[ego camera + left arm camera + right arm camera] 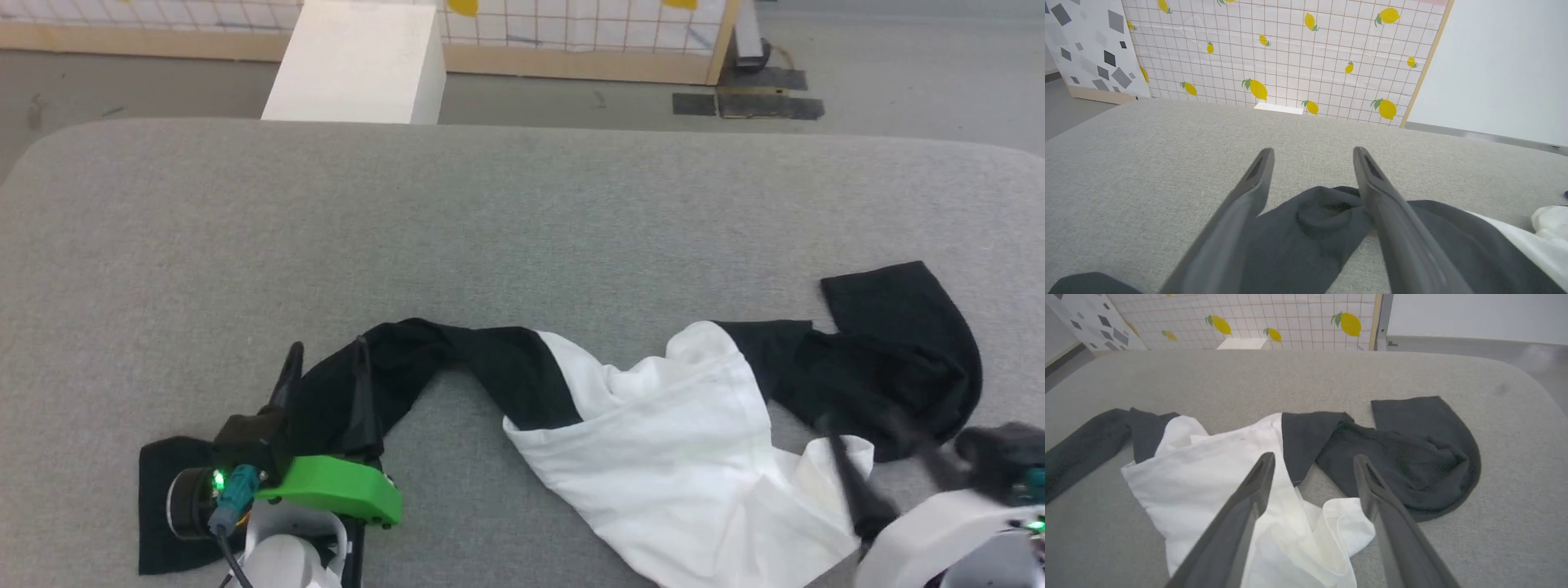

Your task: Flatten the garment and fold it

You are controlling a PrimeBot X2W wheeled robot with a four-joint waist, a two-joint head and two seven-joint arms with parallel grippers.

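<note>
The garment [678,457] lies crumpled along the near part of the grey padded table [522,204], its white body in the middle and a black sleeve trailing to each side. My left gripper [326,347] is open at the lower left, its fingers straddling the left black sleeve [1310,237], which lies on the table between and under them. My right gripper [857,420] shows blurred at the lower right, open above the garment's white hem folds [1306,539]. The right black sleeve [1412,457] curls just beyond its right finger.
A white box [359,65] stands on the floor past the table's far edge. Behind it is a lemon-print grid panel [1290,49] in a wooden frame. Dark patches [747,102] lie on the floor at the far right. Bare grey table surface stretches beyond the garment.
</note>
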